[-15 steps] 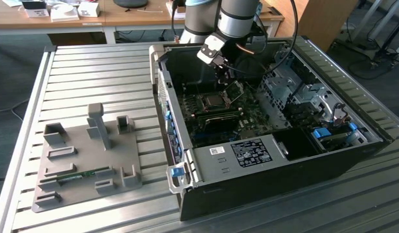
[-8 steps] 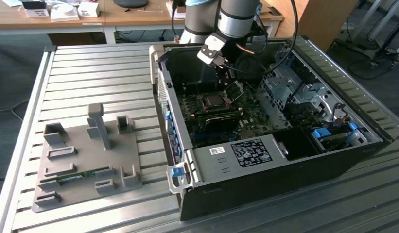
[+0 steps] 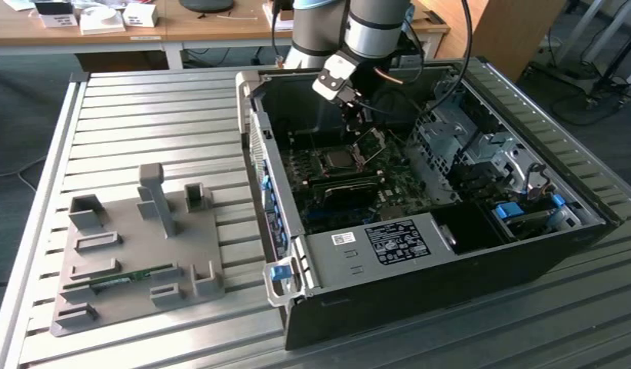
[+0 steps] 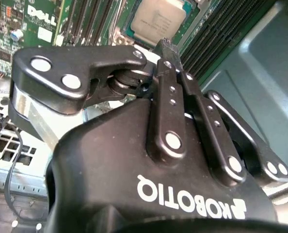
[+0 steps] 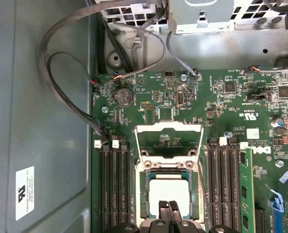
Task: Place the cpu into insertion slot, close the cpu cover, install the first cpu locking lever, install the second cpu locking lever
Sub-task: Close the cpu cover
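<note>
The cpu (image 5: 169,191) lies flat in the slot (image 5: 144,194) on the motherboard (image 5: 231,107) inside the case (image 3: 418,254). The cover (image 5: 169,127) is swung open, at 2 o'clock from the cpu in the exterior view. The claw (image 5: 172,208) is closed on nothing, its 2 tips together over the cpu's edge away from the cover.

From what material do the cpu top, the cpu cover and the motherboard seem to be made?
The cpu: its top looks like matte silvery-grey metal, with an even dull sheen.
The cpu cover: thin bare sheet metal, probably steel, pale and reflective along its frame.
The motherboard: green lacquered circuit board, likely fibreglass laminate, with printed traces and soldered parts.
</note>
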Action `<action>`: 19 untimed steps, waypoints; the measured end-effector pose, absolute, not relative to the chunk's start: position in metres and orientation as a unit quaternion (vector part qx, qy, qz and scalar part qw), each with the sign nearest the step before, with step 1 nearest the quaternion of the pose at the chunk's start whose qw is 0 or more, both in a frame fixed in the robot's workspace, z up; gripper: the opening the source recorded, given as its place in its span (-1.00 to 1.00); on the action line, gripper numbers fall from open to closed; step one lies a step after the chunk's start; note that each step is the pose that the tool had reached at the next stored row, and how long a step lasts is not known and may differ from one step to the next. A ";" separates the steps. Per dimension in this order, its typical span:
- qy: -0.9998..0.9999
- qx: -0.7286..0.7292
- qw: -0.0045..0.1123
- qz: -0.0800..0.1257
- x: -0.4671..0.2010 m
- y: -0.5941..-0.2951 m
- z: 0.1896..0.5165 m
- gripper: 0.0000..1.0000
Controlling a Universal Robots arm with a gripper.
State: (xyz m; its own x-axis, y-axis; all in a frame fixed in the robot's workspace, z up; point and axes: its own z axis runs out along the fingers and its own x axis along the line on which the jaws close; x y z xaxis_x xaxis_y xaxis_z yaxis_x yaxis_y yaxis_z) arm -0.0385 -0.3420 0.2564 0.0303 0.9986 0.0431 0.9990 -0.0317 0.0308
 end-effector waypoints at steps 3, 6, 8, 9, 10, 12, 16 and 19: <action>-0.696 -0.718 0.004 -0.026 -0.038 -0.342 0.258 -0.79; -0.696 -0.718 0.004 -0.026 -0.038 -0.342 0.259 -0.79; -0.696 -0.718 0.004 -0.026 -0.038 -0.342 0.259 -0.79; -0.696 -0.718 0.004 -0.026 -0.038 -0.342 0.259 -0.79; -0.696 -0.718 0.004 -0.026 -0.038 -0.342 0.259 -0.79; -0.696 -0.718 0.004 -0.027 -0.037 -0.342 0.259 -0.79; -0.696 -0.718 0.004 -0.027 -0.033 -0.342 0.259 -0.79; -0.696 -0.718 0.004 -0.027 -0.032 -0.342 0.260 -0.79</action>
